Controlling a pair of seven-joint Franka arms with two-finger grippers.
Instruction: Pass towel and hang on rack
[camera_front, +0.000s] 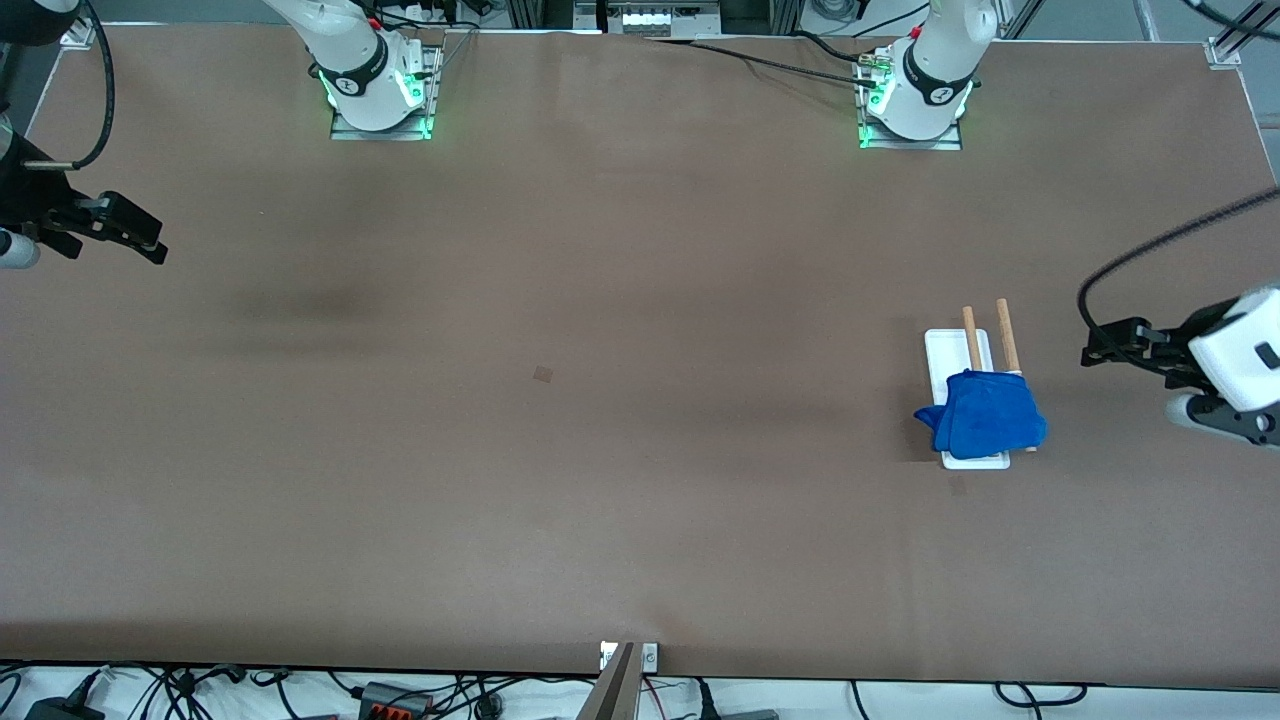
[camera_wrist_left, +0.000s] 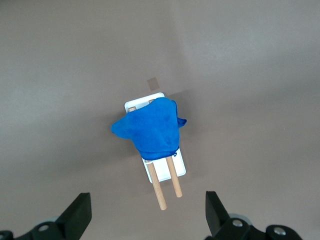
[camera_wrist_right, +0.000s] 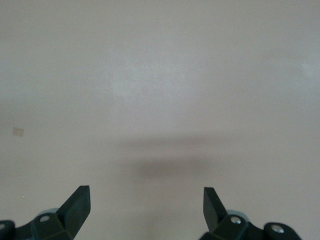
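Blue towel (camera_front: 985, 425) draped over rack (camera_front: 962, 352)

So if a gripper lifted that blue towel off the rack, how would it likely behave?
Probably floppy: the blue towel sags in soft folds over the rack's two wooden rods. It looks light, cloth easy to pinch, not slippery. It may drag the small rack along.

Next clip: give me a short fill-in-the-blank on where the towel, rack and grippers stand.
1. The blue towel is draped over the rack's two wooden ____.
2. Both the left gripper and the right gripper are ____ and hold nothing.
3. The rack stands toward the ____ arm's end of the table.

Missing words: rods; open; left
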